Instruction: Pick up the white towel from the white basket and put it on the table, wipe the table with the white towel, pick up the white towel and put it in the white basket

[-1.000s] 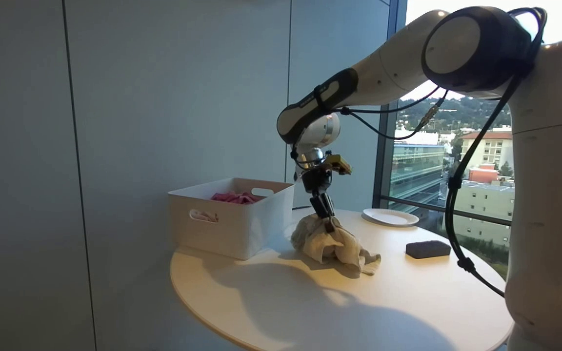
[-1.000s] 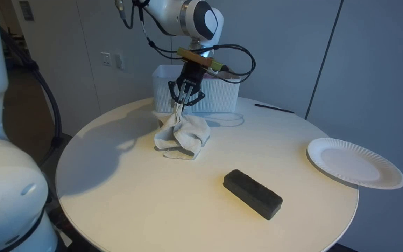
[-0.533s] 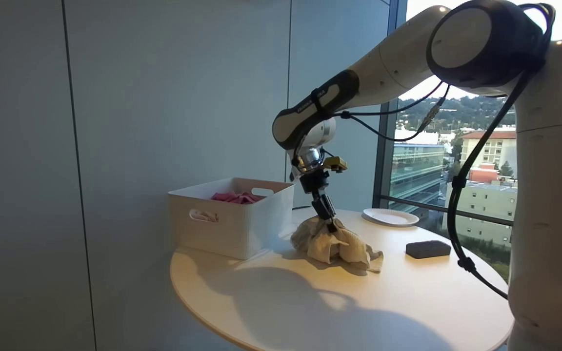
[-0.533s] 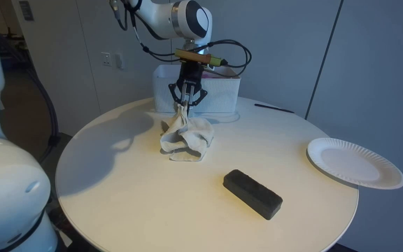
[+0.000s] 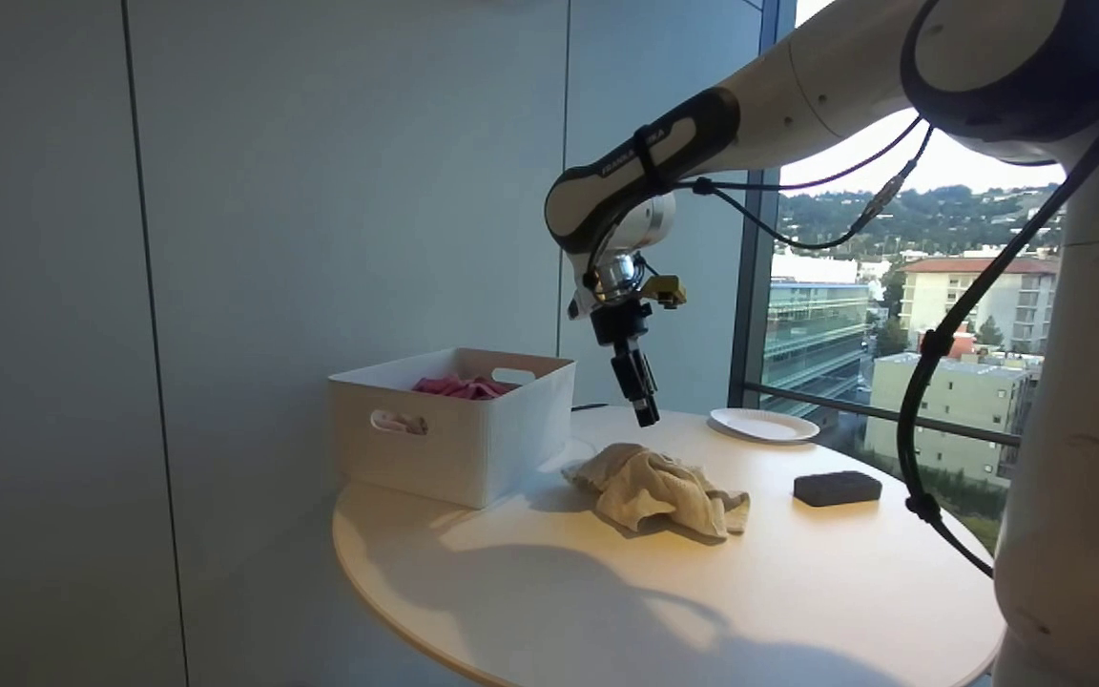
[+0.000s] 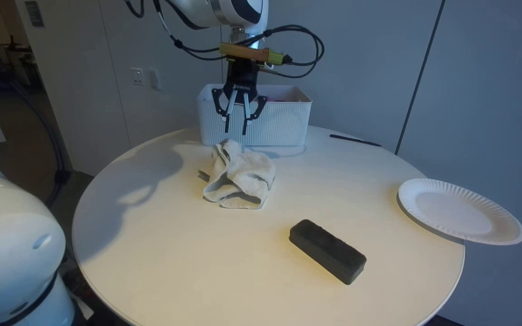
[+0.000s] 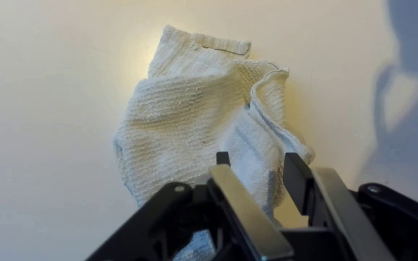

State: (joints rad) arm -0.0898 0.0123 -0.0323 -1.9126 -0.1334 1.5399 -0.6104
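Note:
The white towel lies crumpled on the round table in both exterior views (image 5: 659,491) (image 6: 245,174). It also fills the middle of the wrist view (image 7: 187,116). My gripper is open and empty above the towel in both exterior views (image 5: 646,420) (image 6: 235,130); its fingertips stand apart from the cloth. In the wrist view my gripper (image 7: 254,159) shows a gap between the fingers with the towel below. The white basket (image 5: 416,458) stands at the table's edge by the wall, with pink cloth (image 5: 462,386) inside. It is behind my gripper in an exterior view (image 6: 279,124).
A dark block (image 6: 327,251) lies on the table (image 6: 188,271). A white paper plate (image 6: 460,212) overhangs the table's edge. A thin black stick (image 6: 355,140) lies near the basket. A wall stands behind the basket, and a window (image 5: 821,334) is behind the plate.
My gripper was shut on the towel in the earlier frames. It has opened, let the towel go and risen above it. The towel has settled flatter on the table.

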